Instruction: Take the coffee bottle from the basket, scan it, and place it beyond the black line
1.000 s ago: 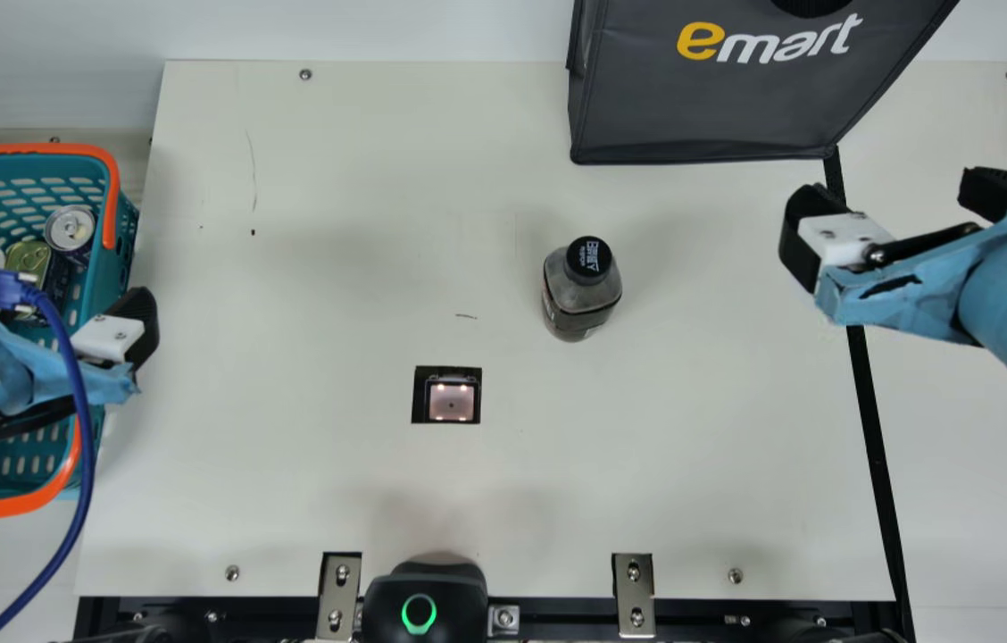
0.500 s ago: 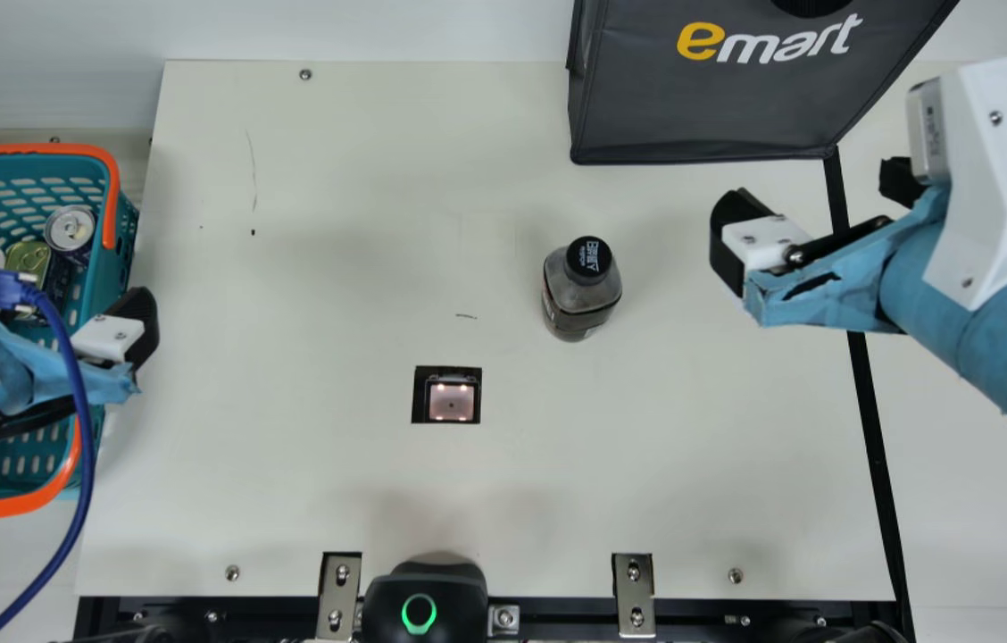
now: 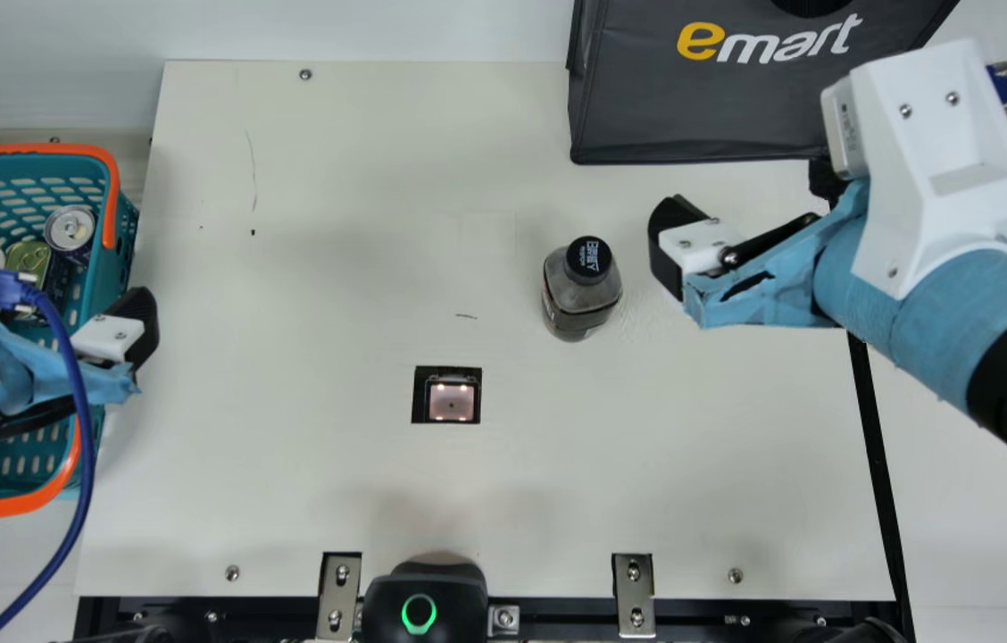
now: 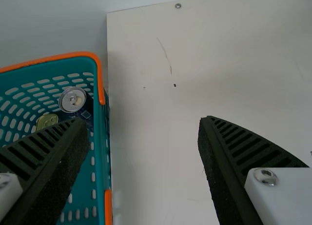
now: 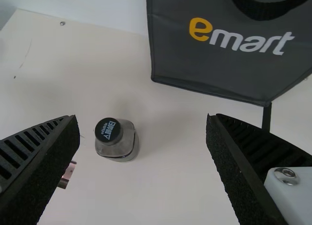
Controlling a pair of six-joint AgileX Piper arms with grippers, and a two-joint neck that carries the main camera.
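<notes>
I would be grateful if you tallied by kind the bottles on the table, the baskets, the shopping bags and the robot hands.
Bottles: 1, the coffee bottle
Baskets: 1, the teal basket
Shopping bags: 1, the dark grey bag
Robot hands: 2, the left hand and the right hand
Total: 5

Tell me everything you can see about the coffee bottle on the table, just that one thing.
The coffee bottle is small, with rounded shoulders, a smooth, grayish see-through-looking upper body and a round black cap bearing white print. The cap is on. It stands upright on the cream table, up and to the right of the scanner window in the main view, short of the black line. Only the table touches it; the open right gripper is near but apart.
</notes>
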